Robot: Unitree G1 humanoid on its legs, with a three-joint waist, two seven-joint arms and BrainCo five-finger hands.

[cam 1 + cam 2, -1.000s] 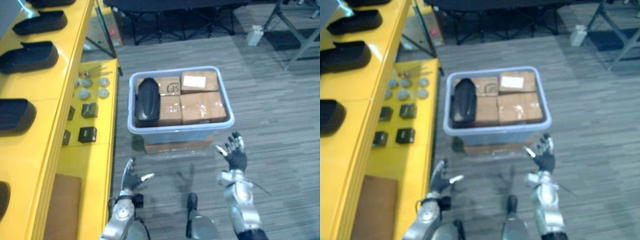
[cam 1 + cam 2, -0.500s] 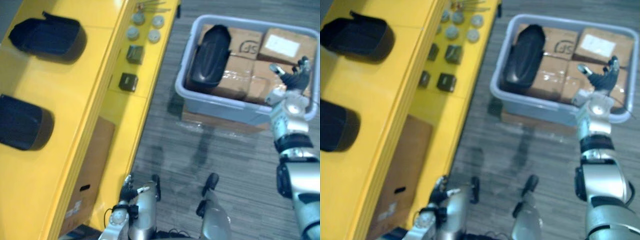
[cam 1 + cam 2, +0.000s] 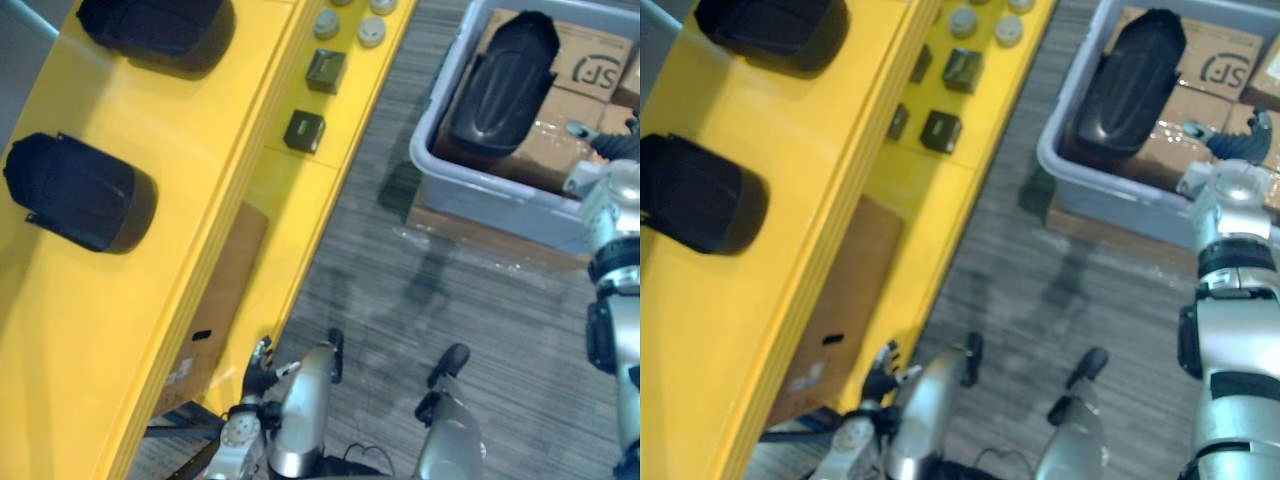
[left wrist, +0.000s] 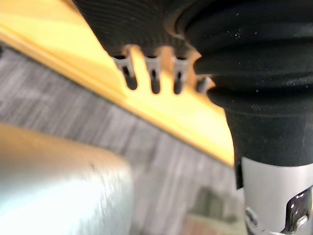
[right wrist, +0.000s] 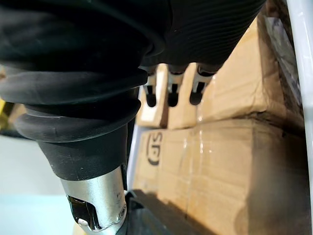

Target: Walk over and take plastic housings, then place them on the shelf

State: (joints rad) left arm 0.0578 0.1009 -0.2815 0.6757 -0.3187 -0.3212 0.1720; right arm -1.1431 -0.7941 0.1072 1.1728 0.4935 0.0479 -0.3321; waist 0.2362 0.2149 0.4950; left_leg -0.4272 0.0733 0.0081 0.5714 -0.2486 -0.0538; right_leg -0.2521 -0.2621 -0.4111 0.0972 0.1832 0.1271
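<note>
Three glossy black plastic housings (image 3: pixel 80 190), one pale grey plastic bin (image 3: pixel 500 195), at least three brown cardboard boxes (image 3: pixel 1225 65), four small black square blocks (image 3: pixel 940 130), at least three round grey discs (image 3: pixel 370 30), one flat brown cardboard sheet (image 3: pixel 225 290) and one yellow shelf unit (image 3: pixel 120 330).

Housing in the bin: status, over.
Right hand open, over the cardboard boxes, empty. Left hand open, low beside yellow shelf. Black housing lies in grey bin, ungrasped. Nothing blocking it.

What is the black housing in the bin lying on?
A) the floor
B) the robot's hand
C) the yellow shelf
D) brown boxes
D: the housing lies on the brown boxes inside the grey bin, and the right hand nearby is open and holds nothing.
</note>
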